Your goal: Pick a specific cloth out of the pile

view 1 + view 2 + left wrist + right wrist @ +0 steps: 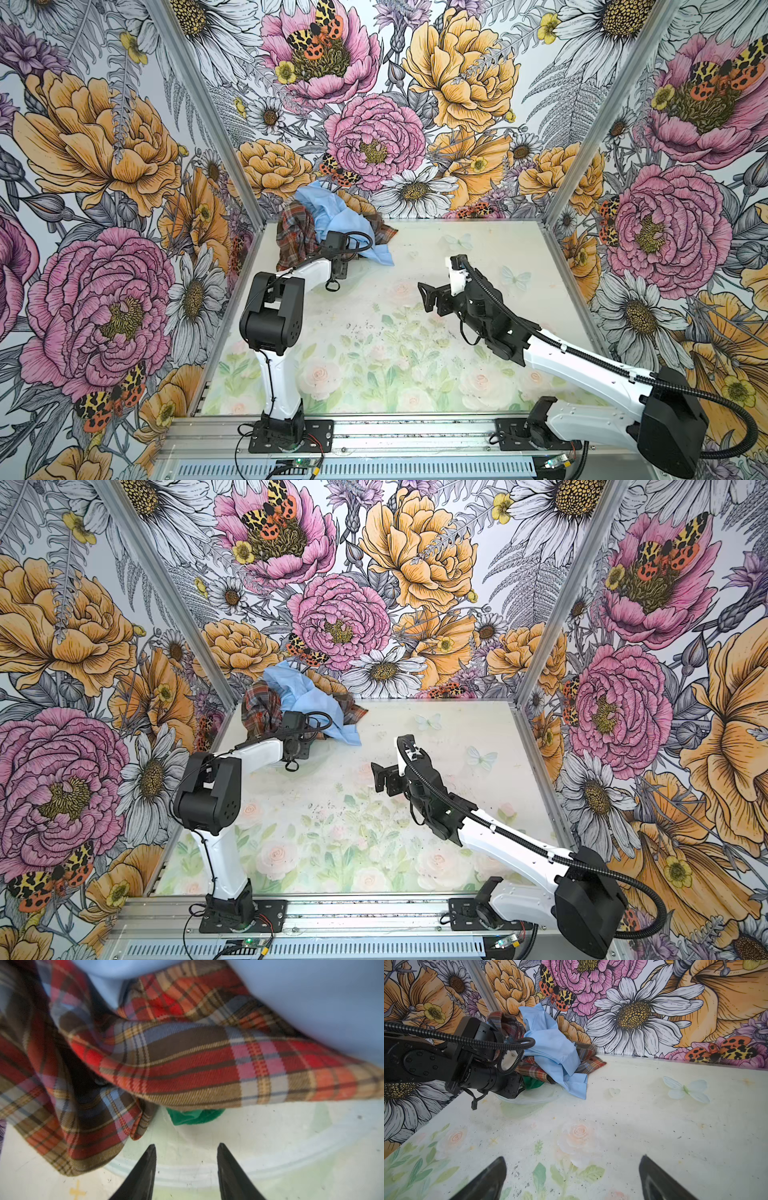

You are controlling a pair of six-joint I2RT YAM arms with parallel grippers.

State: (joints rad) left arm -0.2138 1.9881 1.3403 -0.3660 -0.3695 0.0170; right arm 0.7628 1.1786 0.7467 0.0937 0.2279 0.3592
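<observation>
The green cloth (195, 1116) lies on the desk (291, 1147), peeking from under the plaid shirt (187, 1059) at the near edge of the pile (316, 220), with the light blue cloth (550, 1047) on top. The left claw (187, 1146) points at it, released and empty, just short of touching. The right claw (573, 1158) hangs spread wide, well apart.

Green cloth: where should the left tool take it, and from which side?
I'd pinch the bunched edge of the green cloth peeking from under the plaid shirt, sliding the left tool in low along the table; everything else is buried.
</observation>
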